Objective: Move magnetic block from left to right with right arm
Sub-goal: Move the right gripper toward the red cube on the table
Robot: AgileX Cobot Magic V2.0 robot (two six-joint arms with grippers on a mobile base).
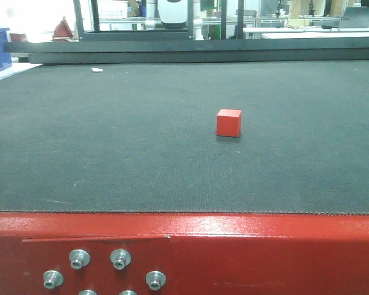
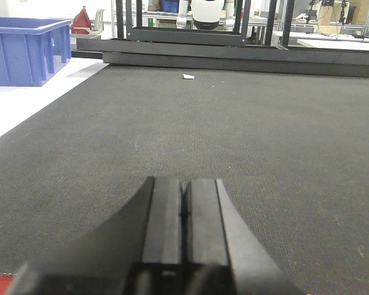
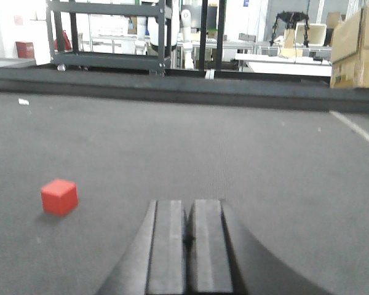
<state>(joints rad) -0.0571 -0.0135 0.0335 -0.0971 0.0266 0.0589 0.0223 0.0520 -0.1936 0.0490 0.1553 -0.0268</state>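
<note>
The magnetic block, a small red cube, rests alone on the dark mat, a little right of centre in the front view. From the right wrist view the same block lies ahead and to the left of my right gripper, well apart from it. That gripper is shut with nothing between its fingers. My left gripper is shut too, high over bare mat, and the block does not appear in its view. Neither arm shows in the front view.
A red metal edge with bolts borders the mat's near side. A black frame and rail run along the far side. A blue bin stands off the mat at far left, cardboard boxes at far right. A white scrap lies near the far edge.
</note>
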